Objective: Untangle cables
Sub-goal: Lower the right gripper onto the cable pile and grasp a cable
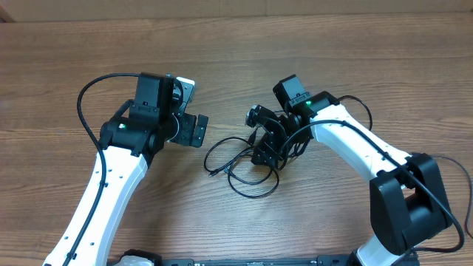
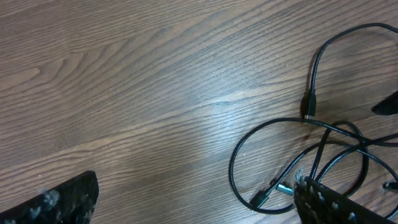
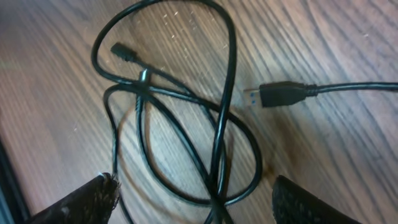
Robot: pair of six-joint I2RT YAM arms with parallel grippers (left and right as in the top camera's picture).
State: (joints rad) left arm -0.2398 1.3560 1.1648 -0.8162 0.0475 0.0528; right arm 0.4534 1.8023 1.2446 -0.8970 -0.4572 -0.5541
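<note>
The cables (image 1: pixel 244 166) lie as a knot of thin black loops on the wooden table, between the two arms. In the right wrist view the cables (image 3: pixel 221 118) cross one another between my fingers, and a blue-tipped USB plug (image 3: pixel 280 93) lies to the right. My right gripper (image 3: pixel 196 205) is open and straddles the crossing strands (image 1: pixel 267 151) without pinching them. My left gripper (image 1: pixel 194 130) hangs open to the left of the tangle. In the left wrist view the loops (image 2: pixel 311 143) and a small plug (image 2: pixel 267 194) lie by the right finger of my left gripper (image 2: pixel 196 208), with bare wood between the fingers.
The table (image 1: pixel 59 66) is plain brown wood. Thicker black arm cables arc beside the left arm (image 1: pixel 85 111) and over the right arm (image 1: pixel 362 133).
</note>
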